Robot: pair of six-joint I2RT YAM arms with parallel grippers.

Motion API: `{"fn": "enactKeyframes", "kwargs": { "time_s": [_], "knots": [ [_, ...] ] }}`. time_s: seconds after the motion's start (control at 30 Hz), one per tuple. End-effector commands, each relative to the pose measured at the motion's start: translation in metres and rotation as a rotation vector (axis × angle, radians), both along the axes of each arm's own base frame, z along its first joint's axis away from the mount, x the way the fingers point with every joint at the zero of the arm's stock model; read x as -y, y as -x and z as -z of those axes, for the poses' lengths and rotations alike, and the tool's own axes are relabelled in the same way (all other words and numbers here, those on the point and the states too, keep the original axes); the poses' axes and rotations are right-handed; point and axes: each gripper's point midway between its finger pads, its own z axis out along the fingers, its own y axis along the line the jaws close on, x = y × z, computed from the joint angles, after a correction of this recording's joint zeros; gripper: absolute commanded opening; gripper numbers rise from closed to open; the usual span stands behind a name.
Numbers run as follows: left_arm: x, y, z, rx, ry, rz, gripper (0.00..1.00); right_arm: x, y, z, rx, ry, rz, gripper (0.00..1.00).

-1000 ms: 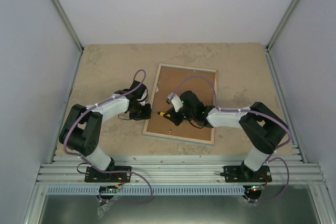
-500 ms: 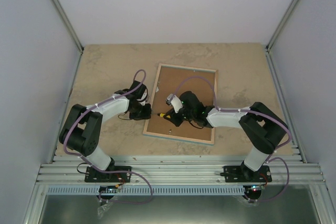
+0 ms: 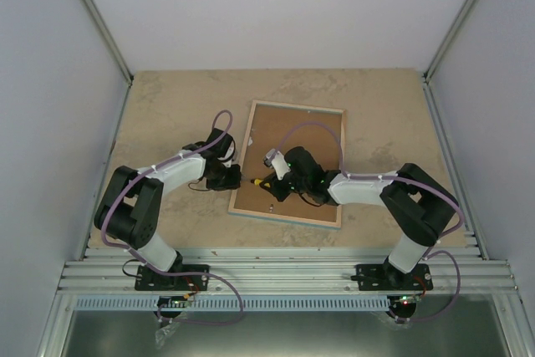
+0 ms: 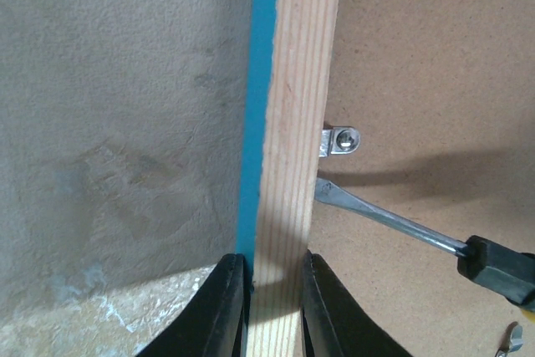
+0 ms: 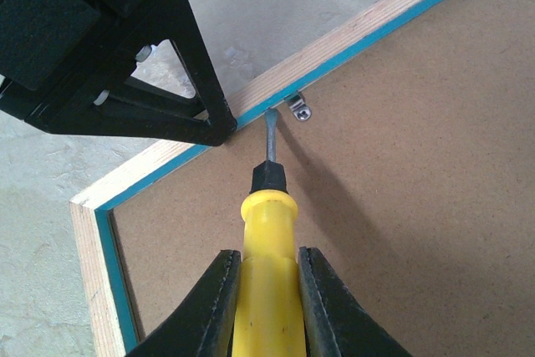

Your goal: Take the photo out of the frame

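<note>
- While the frame (image 3: 288, 165) lies face down at mid-bench (image 3: 167, 106) with its brown backing board (image 5: 401, 165) up, the step in hand reads as freeing that board by working the retaining tab.
- Photo: not in view. Judged to sit under the board, inside the frame; nothing is out yet.
- Left end effector (image 4: 272, 290): fingers drawn in on the frame's 9 o'clock rail, one on the turquoise outer face and one on the inner side of the pale wood. It pinches the rail, apparently to steady the frame.
- Right end effector (image 5: 266, 290): pressed onto the yellow handle of a screwdriver (image 5: 267, 232), whose shaft points to 12 o'clock in the right wrist view.
- Blade tip sits at the rail's inner edge, low over the board. The metal tab (image 5: 298, 108) is just beside it at 3 o'clock. Cannot tell whether the tip touches the tab.
- Next move, as judged: bring the blade against the tab and lever or swivel it clear of the board, lightly enough not to gouge.
- The left grip needs to stay firm so the frame does not skid.
- Any other tabs must go before the board lifts.
</note>
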Motion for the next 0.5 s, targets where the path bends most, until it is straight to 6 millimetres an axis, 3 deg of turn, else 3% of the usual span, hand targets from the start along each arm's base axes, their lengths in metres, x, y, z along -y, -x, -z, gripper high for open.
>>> {"fn": "enactKeyframes", "kwargs": {
  "time_s": [0.0, 0.27, 0.47],
  "knots": [
    [-0.005, 0.020, 0.015, -0.081, -0.018, -0.009, 0.17, 0.008, -0.027, -0.007, 0.073, -0.005, 0.129, 0.00],
    [-0.008, 0.019, 0.014, -0.075, -0.033, -0.015, 0.16, 0.006, -0.024, -0.018, 0.085, -0.020, 0.094, 0.00],
    [-0.008, 0.020, 0.015, -0.074, -0.033, -0.017, 0.16, 0.014, -0.032, -0.022, 0.092, -0.015, 0.167, 0.01]
  ]
}}
